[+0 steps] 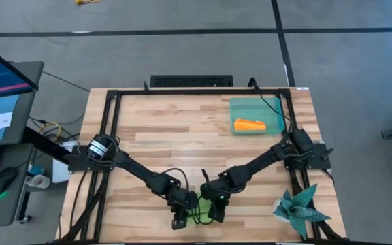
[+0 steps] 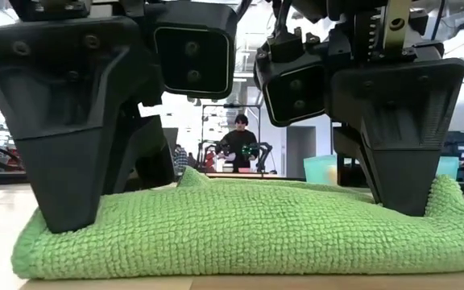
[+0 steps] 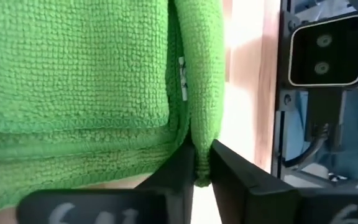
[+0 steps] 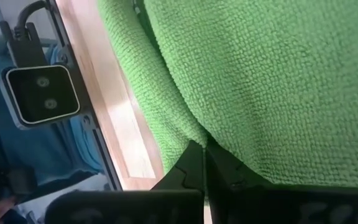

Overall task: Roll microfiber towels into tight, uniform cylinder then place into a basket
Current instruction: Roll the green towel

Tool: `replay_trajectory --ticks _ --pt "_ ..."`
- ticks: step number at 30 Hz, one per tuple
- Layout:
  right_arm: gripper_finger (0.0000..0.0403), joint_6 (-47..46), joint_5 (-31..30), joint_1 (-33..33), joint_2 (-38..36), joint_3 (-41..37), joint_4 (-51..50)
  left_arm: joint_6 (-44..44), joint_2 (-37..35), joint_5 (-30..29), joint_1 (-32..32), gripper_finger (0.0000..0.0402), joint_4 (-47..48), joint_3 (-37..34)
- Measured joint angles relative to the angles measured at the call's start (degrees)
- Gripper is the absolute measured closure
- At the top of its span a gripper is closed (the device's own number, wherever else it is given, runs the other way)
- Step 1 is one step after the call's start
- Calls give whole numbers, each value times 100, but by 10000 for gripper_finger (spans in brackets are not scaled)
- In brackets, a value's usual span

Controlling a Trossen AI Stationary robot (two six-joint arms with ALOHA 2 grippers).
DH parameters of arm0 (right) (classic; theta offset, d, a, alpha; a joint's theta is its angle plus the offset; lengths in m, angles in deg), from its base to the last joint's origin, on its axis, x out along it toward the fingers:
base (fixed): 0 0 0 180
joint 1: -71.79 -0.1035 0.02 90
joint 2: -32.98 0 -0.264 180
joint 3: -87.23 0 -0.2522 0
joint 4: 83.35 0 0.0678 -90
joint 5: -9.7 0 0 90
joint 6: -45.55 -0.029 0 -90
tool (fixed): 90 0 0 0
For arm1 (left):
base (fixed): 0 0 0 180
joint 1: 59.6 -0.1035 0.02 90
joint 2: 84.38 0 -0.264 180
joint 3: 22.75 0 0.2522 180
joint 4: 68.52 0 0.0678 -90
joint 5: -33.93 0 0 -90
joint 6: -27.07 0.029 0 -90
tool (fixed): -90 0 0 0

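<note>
So the wooden worktop (image 1: 182,129) has both arms reaching in to its near edge, meeting around the middle. The lime green towel (image 2: 240,229) lies there as a thick folded bundle, flat on the wood, and both grippers are down on it, one at each end. From table height it looks like a fat fuzzy slab with the fingers pressing into the top.

Far right corner area: the translucent teal basket (image 1: 272,107), with the orange towel (image 1: 249,125) already sitting inside it as a little roll. The dark teal spiky plant (image 1: 298,207) is off at the near right corner, well apart from everything else.

Left gripper (image 3: 202,167): fingers nearly together, pinching a fold of the green towel's edge between them, a sliver of cloth showing in the gap. Right gripper (image 4: 204,155): fingers pressed right together at the towel's edge, and they seem to have cloth nipped between the tips.

A person stands way back in the room.
</note>
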Motion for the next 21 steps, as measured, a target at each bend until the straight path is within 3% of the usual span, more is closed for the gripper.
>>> replay_trajectory --ticks 10,16,21 --pt "388 131 -74 2 0 -11 120 146 -20 -74 2 263 108 13" --pt "392 131 -290 15 0 -4 111 491 -117 -304 86 256 211 5" --pt "389 131 -467 13 4 -4 146 643 -595 -1132 312 269 778 -9"
